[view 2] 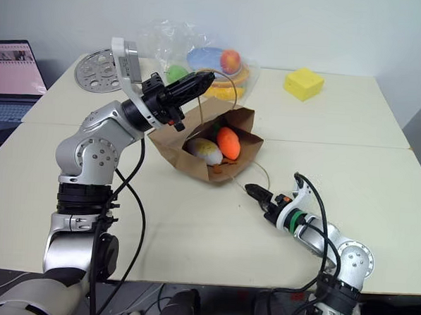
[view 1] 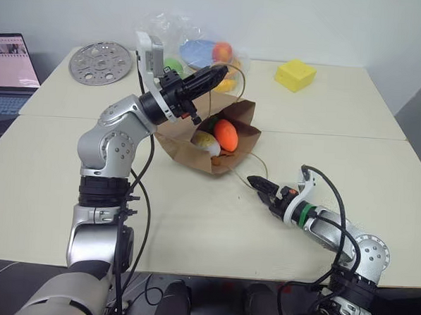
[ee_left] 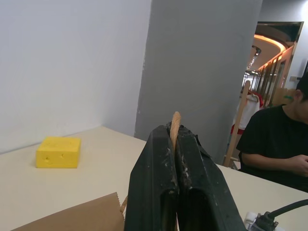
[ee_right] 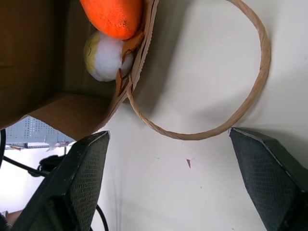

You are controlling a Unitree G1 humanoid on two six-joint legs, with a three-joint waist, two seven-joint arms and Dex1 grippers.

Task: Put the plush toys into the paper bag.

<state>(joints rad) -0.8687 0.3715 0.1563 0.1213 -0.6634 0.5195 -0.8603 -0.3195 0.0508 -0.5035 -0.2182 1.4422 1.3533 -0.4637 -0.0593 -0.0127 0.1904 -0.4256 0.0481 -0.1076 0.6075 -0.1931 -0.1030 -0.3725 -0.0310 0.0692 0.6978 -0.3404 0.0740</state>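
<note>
The brown paper bag [view 1: 190,148] lies tipped on the table with its mouth toward me. Inside it rest the plush toys: the orange carrot [view 1: 226,135] and the white egg [view 1: 206,142]. My left gripper [view 1: 218,73] hovers above the bag, shut on its upper twisted handle [ee_left: 175,126]. The lower handle [ee_right: 250,91] lies as a loop on the table. My right gripper [view 1: 257,187] sits low just in front of that loop, open, with nothing between its fingers [ee_right: 82,178]. The carrot [ee_right: 113,17] and the egg [ee_right: 106,55] also show in the right wrist view.
A clear plastic bag [view 1: 195,47] with fruit and a blue plate sits behind the paper bag. A yellow sponge block [view 1: 295,74] is at the back right, a perforated metal disc [view 1: 100,61] at the back left, a laptop [view 1: 10,69] far left. A person [ee_left: 279,144] sits beyond the table.
</note>
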